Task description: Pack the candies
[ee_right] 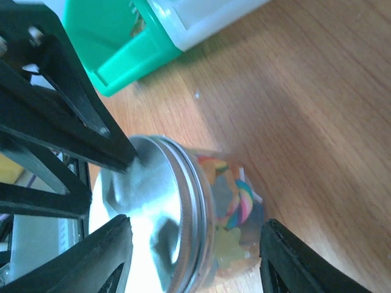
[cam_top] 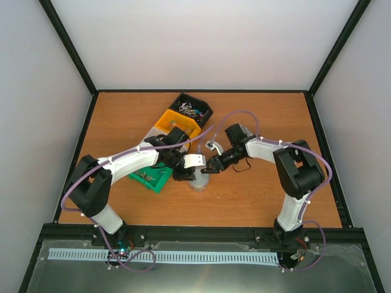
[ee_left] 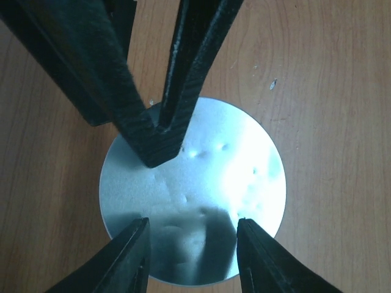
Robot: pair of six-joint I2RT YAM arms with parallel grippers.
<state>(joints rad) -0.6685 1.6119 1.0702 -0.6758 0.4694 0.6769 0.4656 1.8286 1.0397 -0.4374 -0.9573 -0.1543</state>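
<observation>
The candies (cam_top: 190,110) are colourful sweets in a jar. The small clear jar (cam_top: 198,182) with a silver lid (ee_left: 201,183) stands mid-table. Colourful shapes show through its wall (ee_right: 235,207). My left gripper (cam_top: 193,173) hangs over the lid, and its fingers (ee_left: 135,256) are spread open and hold nothing. My right gripper (cam_top: 209,166) is open, with its fingers at the jar's lid. Its fingers (ee_left: 183,91) also reach onto the lid in the left wrist view.
An orange bin (cam_top: 176,124) sits in front of a black one. A green bin (cam_top: 160,178) lies left of the jar and also shows in the right wrist view (ee_right: 122,55). Black frame rails border the table.
</observation>
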